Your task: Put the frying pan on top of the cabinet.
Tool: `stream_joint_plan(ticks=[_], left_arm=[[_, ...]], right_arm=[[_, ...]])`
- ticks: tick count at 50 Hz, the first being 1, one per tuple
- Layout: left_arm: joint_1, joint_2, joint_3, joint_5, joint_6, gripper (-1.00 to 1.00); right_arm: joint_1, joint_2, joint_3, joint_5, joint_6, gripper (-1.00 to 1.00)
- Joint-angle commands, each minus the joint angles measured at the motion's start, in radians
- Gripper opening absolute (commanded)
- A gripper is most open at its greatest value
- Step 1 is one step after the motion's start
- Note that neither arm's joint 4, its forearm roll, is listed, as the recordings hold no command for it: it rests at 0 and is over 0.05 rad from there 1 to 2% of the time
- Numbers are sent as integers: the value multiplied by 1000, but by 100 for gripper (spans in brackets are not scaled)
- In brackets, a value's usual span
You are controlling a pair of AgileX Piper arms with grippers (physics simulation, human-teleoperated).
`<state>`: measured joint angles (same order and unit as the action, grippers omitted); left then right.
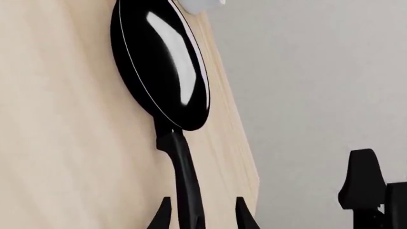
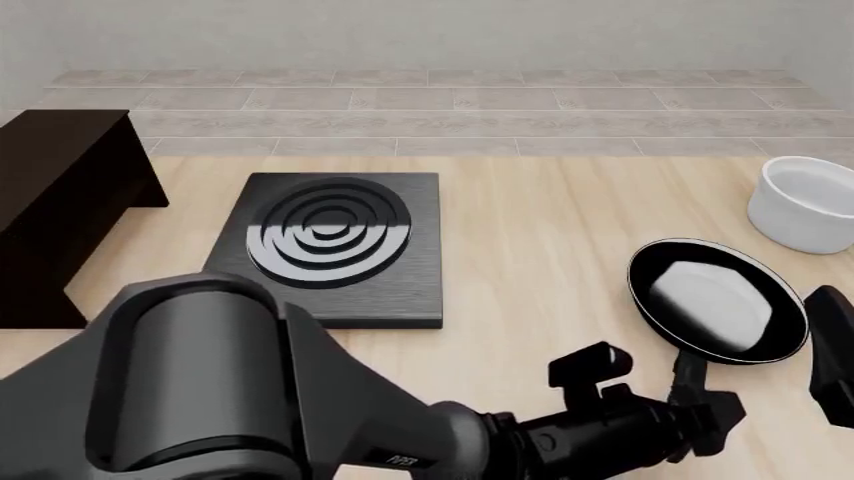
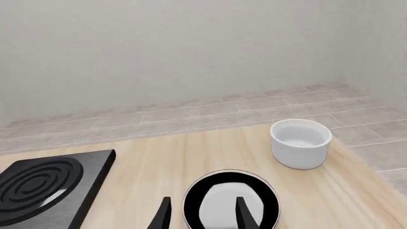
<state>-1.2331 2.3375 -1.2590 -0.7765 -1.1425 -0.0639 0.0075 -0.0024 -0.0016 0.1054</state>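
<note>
Between the spread fingers of the left gripper point(image 1: 202, 215) runs the handle of the one frying pan point(image 2: 718, 298), its round body lying on the table point(image 2: 534, 230) just ahead of the tips; whether the fingers touch the handle I cannot tell. Ahead of the right gripper point(image 3: 202, 212), open and empty, sits that same pan. One white bowl point(image 2: 805, 203) stands just beyond it. One stove plate point(image 2: 334, 245) and one cabinet point(image 2: 60, 200) lie well off to the left.

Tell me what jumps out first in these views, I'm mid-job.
The left arm fills the near foreground, reaching across to the frying pan at near right, its claw straddling the pan's handle. The ringed stove plate sits mid-table, the white bowl far right, and the dark cabinet at left.
</note>
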Motion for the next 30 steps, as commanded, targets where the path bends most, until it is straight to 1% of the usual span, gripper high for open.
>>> stream_joint_plan(ticks=[1,16,17,18,22,30], left_arm=[[6,69,-22,34,-83,100],[18,87,-57,60,-79,100],[17,80,-56,63,-67,100],[20,89,-61,62,-79,100],[18,82,-61,67,-66,100],[18,101,-80,74,-72,100]], right_arm=[[-2,0,0,0,5,100],[-3,1,0,0,7,100],[-3,1,0,0,7,100],[-3,2,0,0,7,100],[-3,2,0,0,9,100],[-3,2,0,0,9,100]])
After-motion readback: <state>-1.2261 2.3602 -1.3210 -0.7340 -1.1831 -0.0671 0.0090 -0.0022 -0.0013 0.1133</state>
